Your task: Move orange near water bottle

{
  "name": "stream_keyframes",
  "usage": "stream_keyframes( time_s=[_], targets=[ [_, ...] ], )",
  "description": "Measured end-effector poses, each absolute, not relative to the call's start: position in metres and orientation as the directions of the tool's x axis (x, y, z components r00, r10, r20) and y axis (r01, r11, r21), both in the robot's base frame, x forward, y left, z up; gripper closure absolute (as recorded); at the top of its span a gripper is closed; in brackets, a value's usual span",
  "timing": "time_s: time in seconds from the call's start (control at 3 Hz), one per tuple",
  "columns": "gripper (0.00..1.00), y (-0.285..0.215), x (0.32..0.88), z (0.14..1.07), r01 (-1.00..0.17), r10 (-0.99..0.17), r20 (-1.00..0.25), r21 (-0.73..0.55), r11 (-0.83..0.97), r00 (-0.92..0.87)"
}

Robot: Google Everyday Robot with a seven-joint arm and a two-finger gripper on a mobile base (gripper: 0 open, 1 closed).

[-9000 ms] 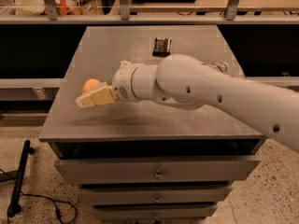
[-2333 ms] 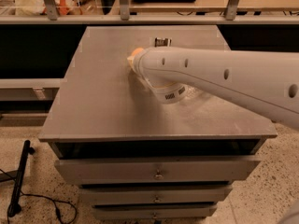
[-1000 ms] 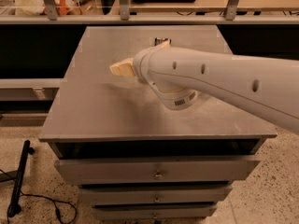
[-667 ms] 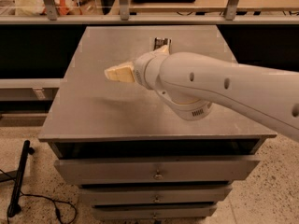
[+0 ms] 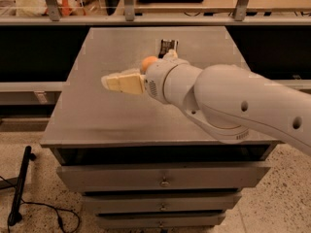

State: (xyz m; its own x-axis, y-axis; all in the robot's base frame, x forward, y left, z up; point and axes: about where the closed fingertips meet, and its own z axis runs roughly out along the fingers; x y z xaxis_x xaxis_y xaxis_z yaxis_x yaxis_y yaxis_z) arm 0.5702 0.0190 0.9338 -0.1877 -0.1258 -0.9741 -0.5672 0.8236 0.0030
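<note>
The orange (image 5: 147,62) is a small round fruit resting on the grey table top (image 5: 97,110), just in front of and left of a small black packet (image 5: 168,46). My gripper (image 5: 120,83) points left and hovers over the table's left middle, a short way in front of and left of the orange, with nothing seen in it. The white arm (image 5: 223,101) crosses the right half of the table. The water bottle is hidden, likely behind the arm.
The table is a metal cabinet with drawers (image 5: 163,181) below its front edge. A shelf rail (image 5: 146,18) runs along the back. A black cable and stand (image 5: 19,188) lie on the floor at the left.
The gripper has moved left and toward the front, away from the middle of the table. The orange now shows on the table behind the wrist.
</note>
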Motion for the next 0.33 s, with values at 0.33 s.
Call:
stream_keyframes(
  time_s=[0.33],
  targets=[
    [0.00,0.0190,0.5702,0.9337,-0.567,-0.126,-0.974,0.003,0.824,-0.188]
  ],
)
